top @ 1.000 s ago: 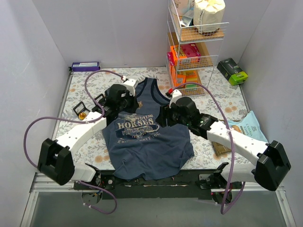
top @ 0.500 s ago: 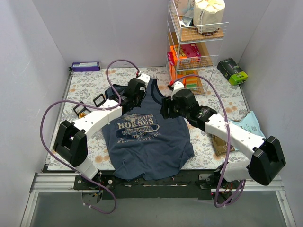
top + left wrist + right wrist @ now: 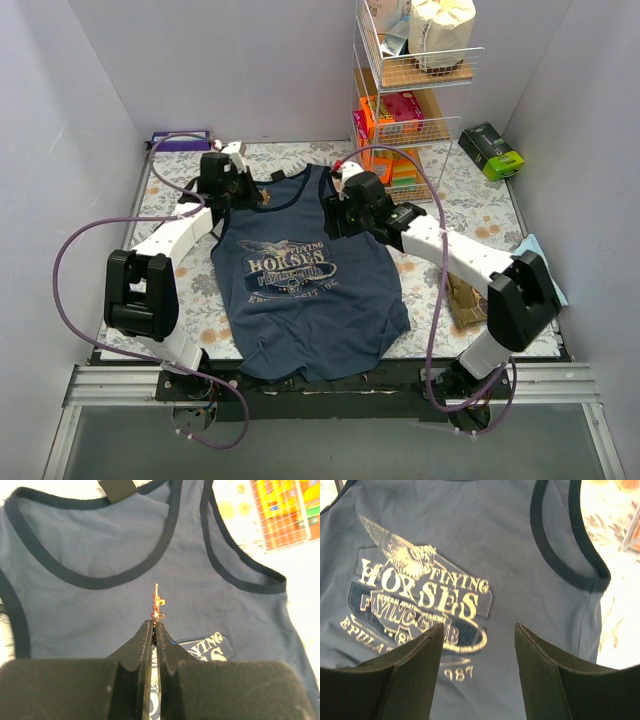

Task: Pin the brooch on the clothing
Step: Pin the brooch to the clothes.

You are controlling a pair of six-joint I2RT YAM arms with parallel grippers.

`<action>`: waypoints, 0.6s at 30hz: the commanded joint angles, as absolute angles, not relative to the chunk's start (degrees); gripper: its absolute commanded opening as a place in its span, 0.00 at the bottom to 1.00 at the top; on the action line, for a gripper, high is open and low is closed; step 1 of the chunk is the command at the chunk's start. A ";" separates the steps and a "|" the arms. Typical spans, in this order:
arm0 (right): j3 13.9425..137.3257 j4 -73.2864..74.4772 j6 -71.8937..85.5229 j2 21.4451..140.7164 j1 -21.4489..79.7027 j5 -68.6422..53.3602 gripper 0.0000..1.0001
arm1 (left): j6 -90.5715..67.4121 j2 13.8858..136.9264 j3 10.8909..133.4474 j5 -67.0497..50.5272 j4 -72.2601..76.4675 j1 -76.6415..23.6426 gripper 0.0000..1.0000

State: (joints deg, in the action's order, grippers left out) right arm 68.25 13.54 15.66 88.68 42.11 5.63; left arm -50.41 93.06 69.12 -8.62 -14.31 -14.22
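We see our left gripper point(image 3: 154, 628) pinched tight on the small gold brooch point(image 3: 157, 600), the navy clothing point(image 3: 100, 605) spread behind it, its pale print point(image 3: 210, 647) at five o'clock, a wire rack point(image 3: 280, 510) at one o'clock.

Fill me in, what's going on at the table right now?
The left gripper has its jaws shut on a small gold brooch, holding it just below the neckline of the navy tank top, which lies flat on the table. The right gripper is over the shirt near its HORSES print, jaws open and holding nothing. The brooch is not yet pinned.
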 commanded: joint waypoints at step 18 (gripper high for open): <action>113.46 23.72 5.71 131.83 41.92 6.06 0.66 | -67.33 90.44 60.03 -35.42 8.17 -2.73 0.00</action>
